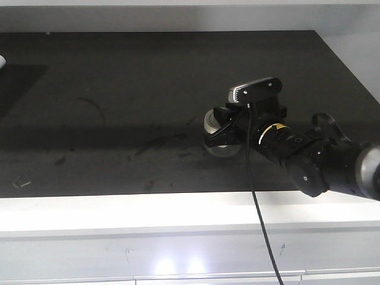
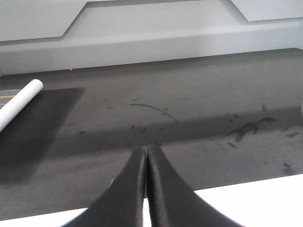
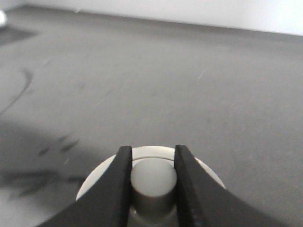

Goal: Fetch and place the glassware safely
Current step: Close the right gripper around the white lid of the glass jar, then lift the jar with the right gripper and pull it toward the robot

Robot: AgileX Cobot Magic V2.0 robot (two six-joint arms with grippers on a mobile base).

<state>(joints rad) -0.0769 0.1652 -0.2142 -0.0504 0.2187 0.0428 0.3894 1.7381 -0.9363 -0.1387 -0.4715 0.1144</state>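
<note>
The right tool is clamped on the knob at the centre of the cream-white lid, one black finger pressed flat to each side of it. That pinch from the side suits a small jar: the knob is the one narrow part these fingers can close on, and the glass walls stay untouched. It probably also means the lid alone carries the load, so a loose lid could come away from the glass on lifting.

In the front view the jar sits under the tool, right of centre on the dark tabletop and toward its near edge, clear glass showing below the lid. Whether its base rests on the surface or hangs just above it, I cannot tell. The tabletop around it is marked with scuffs.

The left tool is closed on nothing, fingers pressed together, hovering over the near left edge, well apart from the jar, seemingly parked out of the way. A white tube lies at the far left.
</note>
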